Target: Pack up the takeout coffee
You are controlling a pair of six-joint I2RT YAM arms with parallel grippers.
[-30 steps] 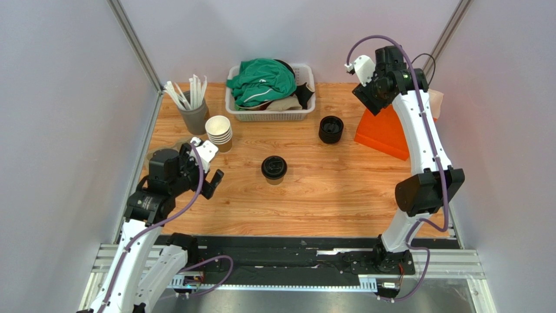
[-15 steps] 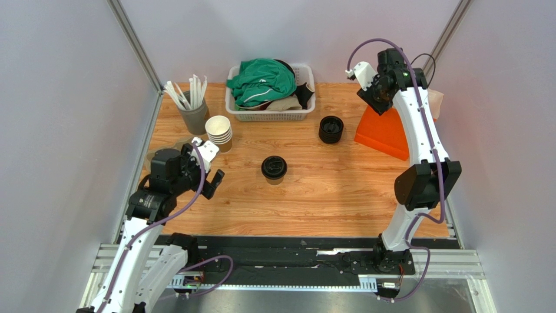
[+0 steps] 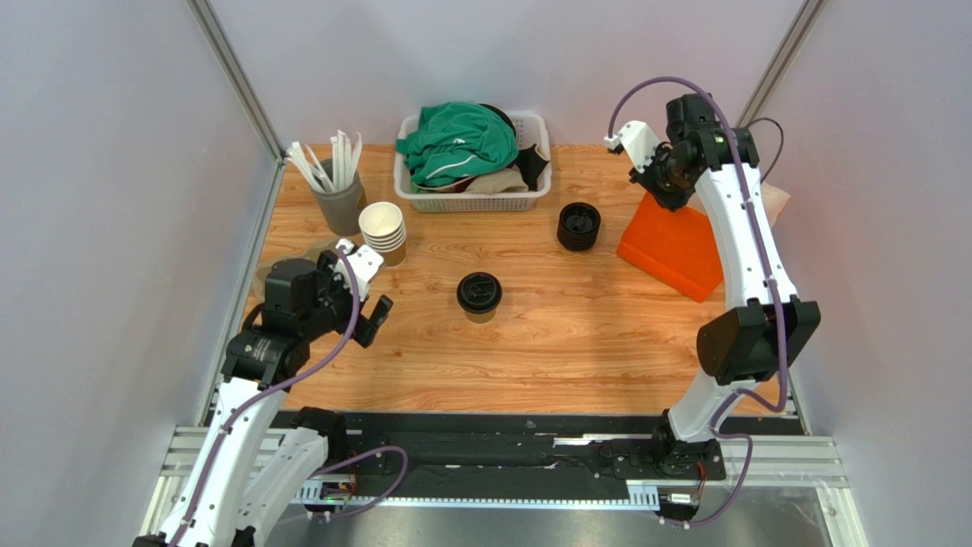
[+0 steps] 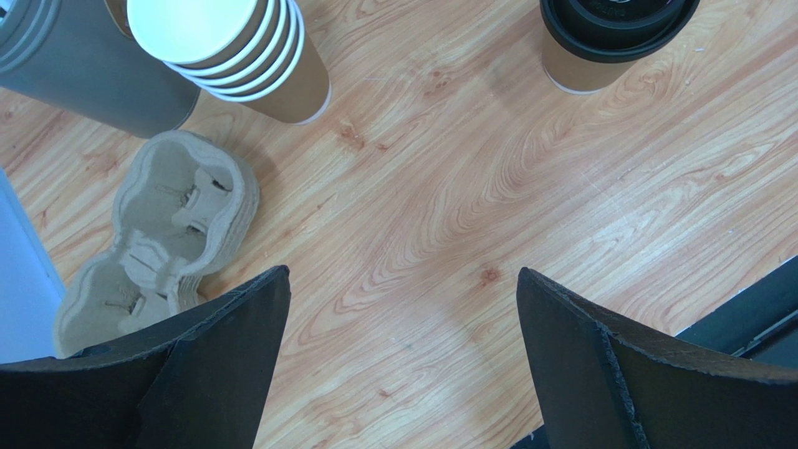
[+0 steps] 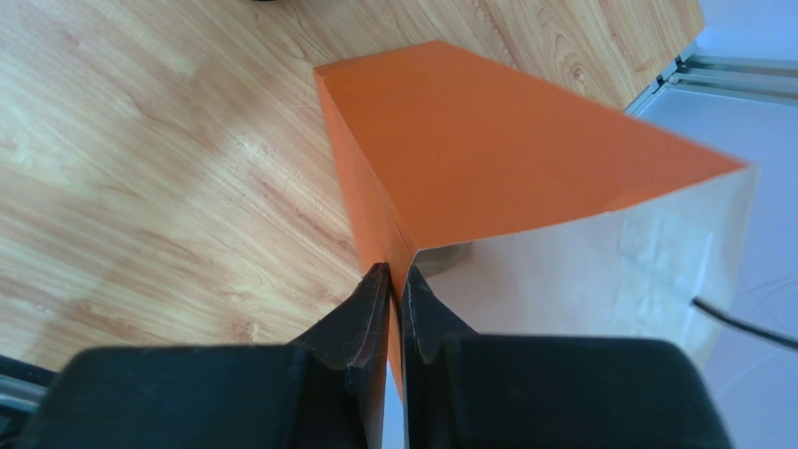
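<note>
Takeout coffee [image 3: 479, 294]: likely light, crushable; grasp wall below lid. Left tool [image 4: 403, 281] released; right tool [image 5: 393, 281] pinching orange bag [image 5: 506, 140] rim.

The coffee [image 3: 479, 294] is a small brown kraft paper cup capped with a round black plastic lid [image 4: 618, 21]. It stands upright and free on the wooden table [image 3: 548, 342], near the middle. The lid sits flat on the rim and overhangs it slightly. In the left wrist view it appears at the top right, partly cut off by the frame edge, with its tan wall showing below the lid. It is well apart from the bag [image 3: 673, 245] on the right
</note>
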